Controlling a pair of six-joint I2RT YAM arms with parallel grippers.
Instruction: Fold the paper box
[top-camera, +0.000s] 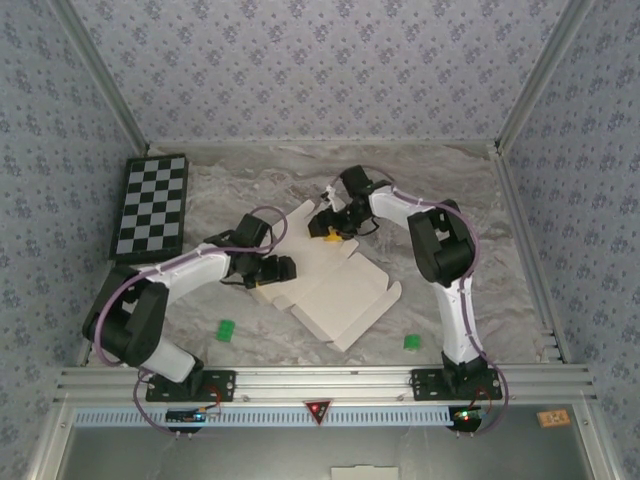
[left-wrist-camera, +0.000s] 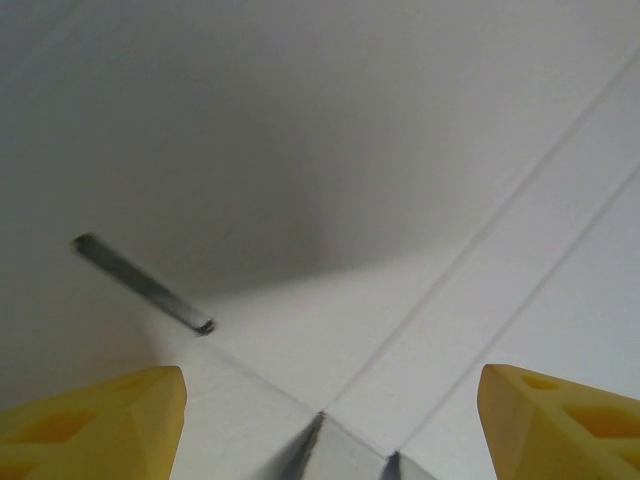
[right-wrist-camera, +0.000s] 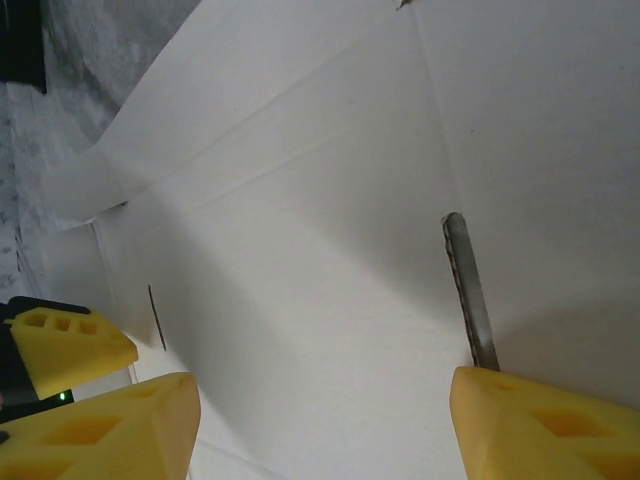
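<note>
Unfolded cream-white card paper box (top-camera: 335, 290) lies flat, inside up, on grey marbled table (top-camera: 450, 200), right of black-and-white checkerboard (top-camera: 150, 205), apart from it. Left gripper (top-camera: 262, 287) over box edge nearest checkerboard, fingers wide apart, nothing held. Right gripper (top-camera: 330, 236) over edge farther from checkerboard, likewise wide.

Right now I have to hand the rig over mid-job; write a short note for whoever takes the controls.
Left hand: open, low over the box's left edge, holding nothing.
Right hand: open, low over its far edge, holding nothing.
Paper box: lies opened out on the table, white inside up, under both hands.
Done: hands in place; no fold that I can see.
Left: raise the walls, tuck the flaps, close it.
</note>
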